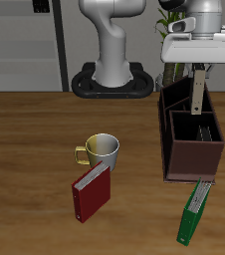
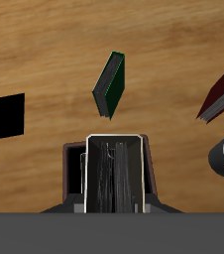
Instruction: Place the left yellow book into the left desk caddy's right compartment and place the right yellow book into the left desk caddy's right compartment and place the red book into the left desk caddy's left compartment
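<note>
Exterior view: the gripper (image 1: 198, 72) pinches a yellow book (image 1: 198, 92) upright, long axis vertical, above the left desk caddy (image 1: 192, 149). The red book (image 1: 92, 191) is just in front of the mug.

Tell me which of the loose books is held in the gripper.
The yellow book, upright in the gripper above the left desk caddy. The red book and green book lie on the table, untouched.
</note>
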